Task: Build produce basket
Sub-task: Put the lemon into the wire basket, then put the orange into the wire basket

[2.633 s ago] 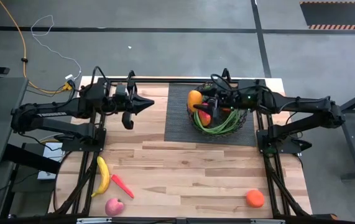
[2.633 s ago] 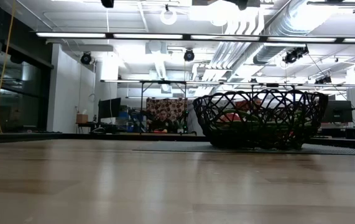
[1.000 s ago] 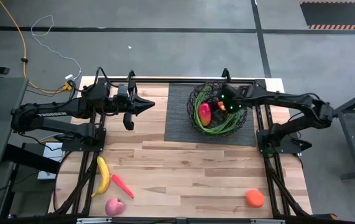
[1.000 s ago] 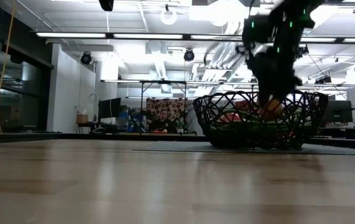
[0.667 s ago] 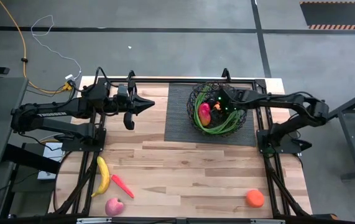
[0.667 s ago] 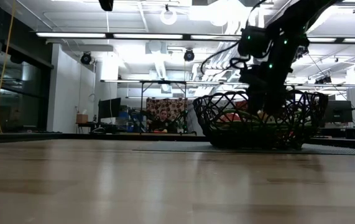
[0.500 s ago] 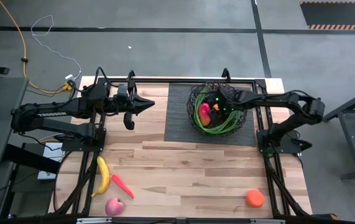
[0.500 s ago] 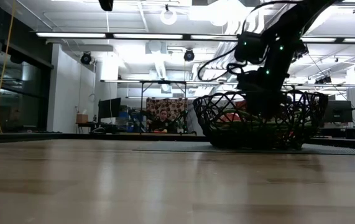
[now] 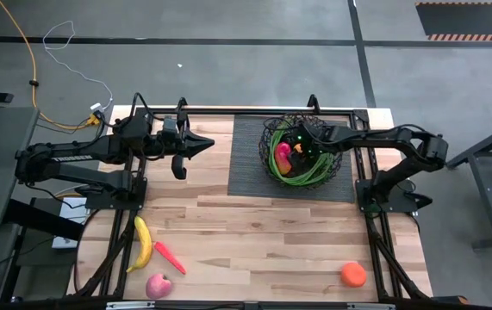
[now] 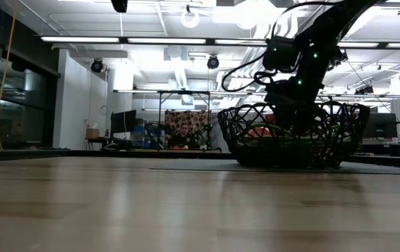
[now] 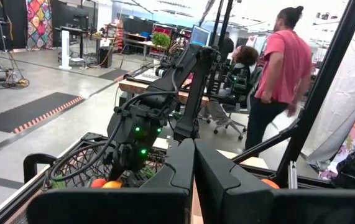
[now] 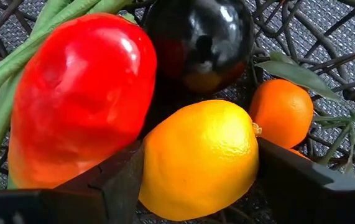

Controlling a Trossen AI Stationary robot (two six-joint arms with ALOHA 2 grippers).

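Observation:
The black wire basket (image 9: 302, 151) stands on a dark ribbed mat (image 9: 247, 168) at the far right. It holds green beans (image 12: 12, 59), a red pepper (image 12: 78, 93), a dark round fruit (image 12: 199, 40) and a small orange (image 12: 283, 112). My right gripper (image 9: 292, 149) reaches down into the basket, also in the low view (image 10: 294, 115), and is shut on a yellow-orange citrus fruit (image 12: 199, 155). My left gripper (image 9: 208, 144) is shut and empty above the table's far left. A banana (image 9: 143, 244), a carrot (image 9: 169, 257) and an apple (image 9: 158, 286) lie near left. My right gripper pinches the citrus fruit's two opposite sides (image 12: 152, 171) between its two fingers (image 12: 106, 186). The fingers come from above, pointing down into the basket. The fruit sits low in the basket, against the red pepper and in front of the dark round fruit.
Another orange (image 9: 354, 275) lies near the table's near right corner. The middle of the wooden table (image 9: 263, 232) is bare. People show in the room beyond the table (image 11: 276, 68).
My right gripper has gone down into the basket and toward the table's right with the citrus fruit, from the basket's left part to beside the red pepper.

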